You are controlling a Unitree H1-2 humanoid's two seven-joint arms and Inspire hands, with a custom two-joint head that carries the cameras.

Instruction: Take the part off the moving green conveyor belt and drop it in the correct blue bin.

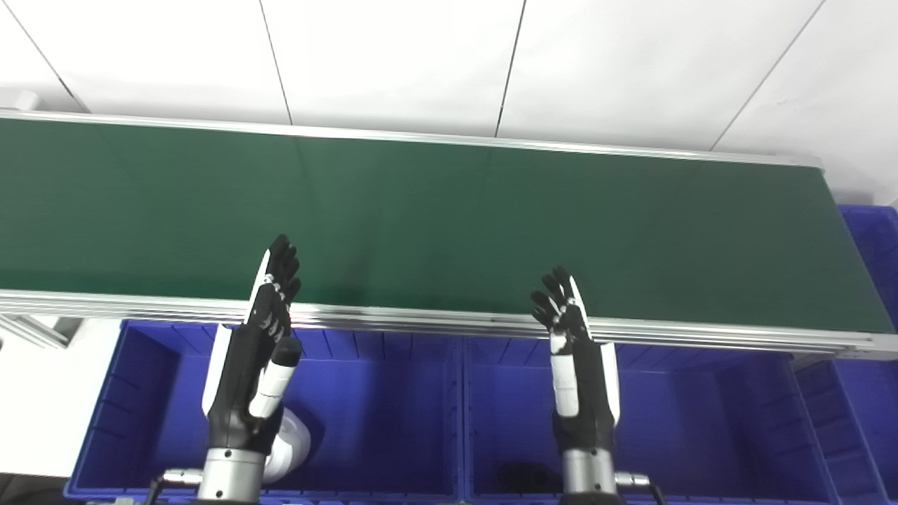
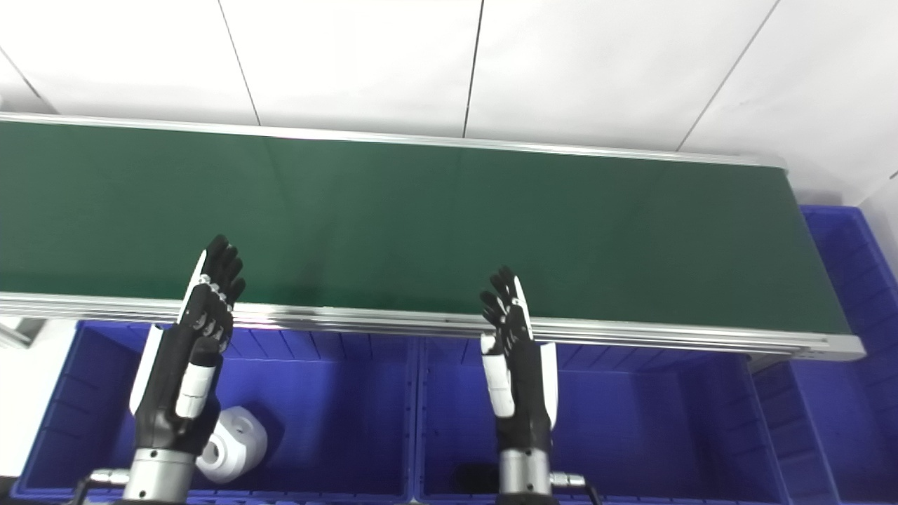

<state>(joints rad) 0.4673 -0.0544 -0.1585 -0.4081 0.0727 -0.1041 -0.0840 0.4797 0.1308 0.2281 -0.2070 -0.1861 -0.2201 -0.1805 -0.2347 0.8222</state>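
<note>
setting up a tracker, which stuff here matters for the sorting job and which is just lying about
Job:
green conveyor belt, no part on it
left blue bin holding a white part
right blue bin holding a dark part
left hand, open
right hand, open

Lying about:
far-right blue bin
white wall

The white rounded plastic part in the left blue plastic bin is partly hidden behind the left hand. A dark object at the middle blue bin's near edge is too dim to identify. The long green conveyor belt runs off the left picture edge.
</note>
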